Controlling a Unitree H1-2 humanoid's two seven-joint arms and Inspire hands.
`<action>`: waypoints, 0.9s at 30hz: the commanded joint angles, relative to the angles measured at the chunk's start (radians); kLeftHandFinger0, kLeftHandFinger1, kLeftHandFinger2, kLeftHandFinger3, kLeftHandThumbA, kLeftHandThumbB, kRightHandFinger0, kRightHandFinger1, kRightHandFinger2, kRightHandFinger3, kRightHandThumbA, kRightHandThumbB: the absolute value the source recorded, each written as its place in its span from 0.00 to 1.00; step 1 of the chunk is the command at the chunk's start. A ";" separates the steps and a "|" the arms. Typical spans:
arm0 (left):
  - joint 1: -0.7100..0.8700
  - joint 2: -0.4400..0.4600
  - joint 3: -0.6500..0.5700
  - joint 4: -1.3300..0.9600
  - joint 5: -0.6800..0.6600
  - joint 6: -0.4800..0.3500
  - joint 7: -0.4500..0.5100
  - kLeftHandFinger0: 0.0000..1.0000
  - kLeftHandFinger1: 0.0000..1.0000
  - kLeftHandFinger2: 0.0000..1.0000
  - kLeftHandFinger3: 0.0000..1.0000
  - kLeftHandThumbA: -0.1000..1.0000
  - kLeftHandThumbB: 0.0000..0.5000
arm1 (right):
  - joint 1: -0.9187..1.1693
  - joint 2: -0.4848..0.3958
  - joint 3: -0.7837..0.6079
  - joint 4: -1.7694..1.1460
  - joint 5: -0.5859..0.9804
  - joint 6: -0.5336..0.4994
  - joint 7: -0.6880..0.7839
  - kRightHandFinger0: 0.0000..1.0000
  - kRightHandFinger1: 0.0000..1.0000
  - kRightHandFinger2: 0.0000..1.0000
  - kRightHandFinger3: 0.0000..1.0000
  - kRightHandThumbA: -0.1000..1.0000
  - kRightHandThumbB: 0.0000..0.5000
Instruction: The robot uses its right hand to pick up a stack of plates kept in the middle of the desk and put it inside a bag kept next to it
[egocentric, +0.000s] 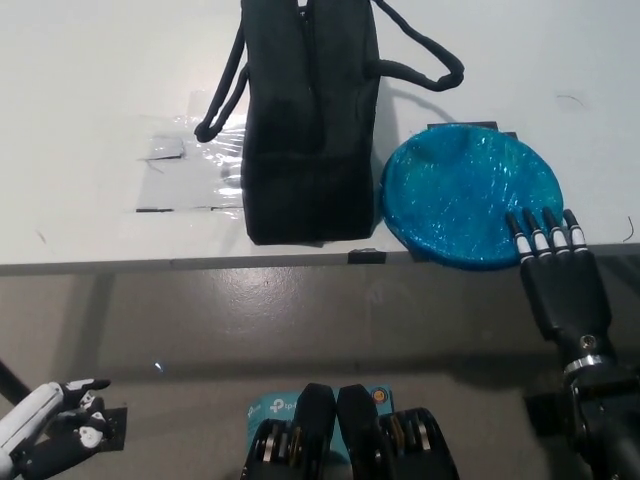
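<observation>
While the blue plate stack (468, 208) lies flat at the bench (90, 90) front edge, just right of the black bag (310, 130), the right hand (558, 270) reaches from its near-right side, fingertips splayed on the rim, holding nothing. Left hand (45, 440) hangs low, far off.

The bag (312, 120) top and white robot hand (45, 440) are cropped.

Right hand (562, 275) flat, outstretched; left hand (50, 435) low.
</observation>
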 joint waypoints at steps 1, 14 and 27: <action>-0.009 0.041 -0.006 -0.029 -0.022 0.014 0.023 0.86 0.87 0.92 0.98 0.00 0.00 | -0.035 -0.017 0.019 0.043 -0.014 0.039 0.001 1.00 1.00 1.00 1.00 0.19 1.00; -0.008 0.064 -0.030 -0.036 -0.024 0.014 0.055 0.82 0.85 0.90 0.98 0.00 0.00 | -0.059 -0.026 0.045 0.059 0.038 -0.009 -0.049 1.00 1.00 1.00 1.00 0.18 1.00; -0.002 0.094 -0.066 -0.035 -0.054 0.014 0.116 0.79 0.81 0.86 0.90 0.00 0.00 | -0.175 -0.075 0.085 0.213 0.090 -0.245 -0.433 0.00 0.00 0.00 1.00 0.38 0.71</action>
